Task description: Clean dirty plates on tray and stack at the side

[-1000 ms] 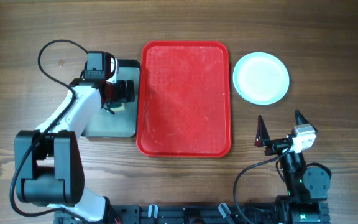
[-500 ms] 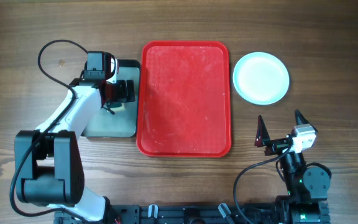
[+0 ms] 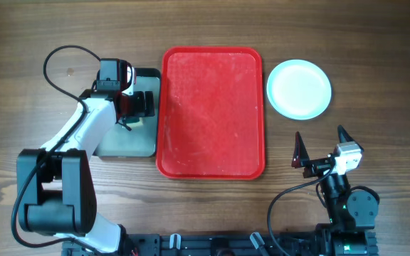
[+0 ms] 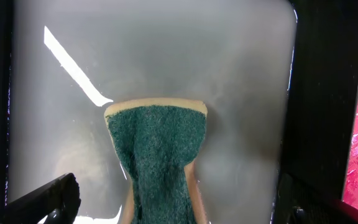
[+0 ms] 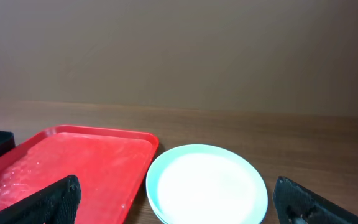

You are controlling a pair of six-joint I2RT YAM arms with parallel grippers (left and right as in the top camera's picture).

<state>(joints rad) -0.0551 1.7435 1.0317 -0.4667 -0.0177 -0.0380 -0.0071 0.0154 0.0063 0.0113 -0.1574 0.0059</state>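
Left jaws spread astride the sponge (image 4: 157,155) on the grey tray (image 4: 166,50); right jaws spread, empty. I'd lift straight up.

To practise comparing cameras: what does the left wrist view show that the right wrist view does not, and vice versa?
Only the left wrist view: a tan sponge with a green scouring top, on a wet-looking grey tray, between the fingers of the open left gripper. Only the right wrist view: a round plastic plate, white inside a light blue rim, on the brown wooden table, beyond the open right gripper. Both: the large red rectangular plastic tray; a dark corner at the right wrist view's left edge may be the grey tray.
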